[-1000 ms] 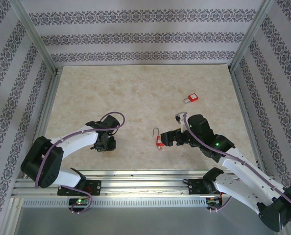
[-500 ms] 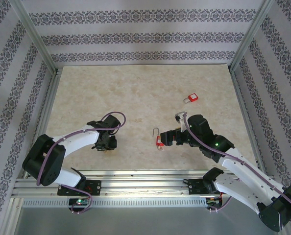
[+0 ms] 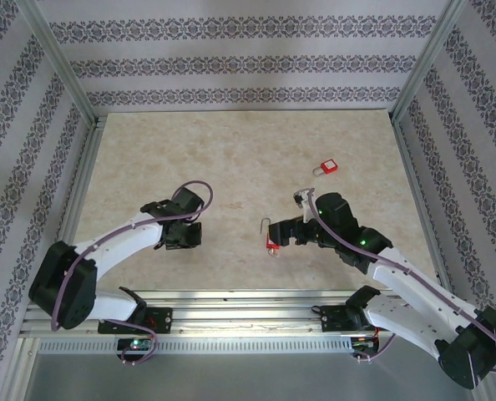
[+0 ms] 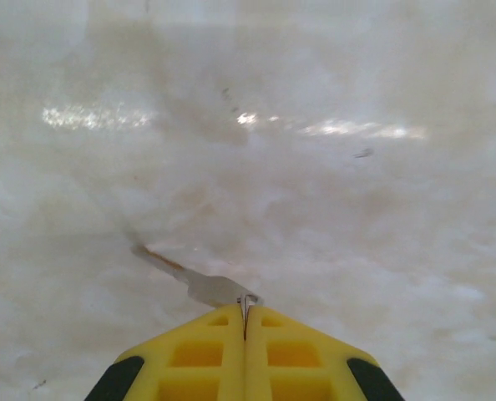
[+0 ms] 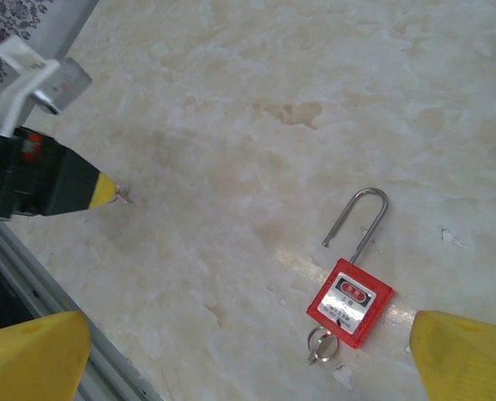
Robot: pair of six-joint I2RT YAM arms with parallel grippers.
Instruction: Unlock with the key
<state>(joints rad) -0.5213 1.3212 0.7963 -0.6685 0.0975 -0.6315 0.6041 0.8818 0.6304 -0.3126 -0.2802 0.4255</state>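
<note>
Found left gripper pinched shut on key, with padlock lying flat well off to its right, shackle pointing away from the robot, body toward it, bracketed by the spread-open, nearer right gripper.

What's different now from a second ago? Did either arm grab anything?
The left gripper pinched shut on a thin metal piece, probably the key, and moved slightly away from the near edge. The right gripper edged sideways, jaws still wide open. The open padlock and the far red lock stayed put.
</note>
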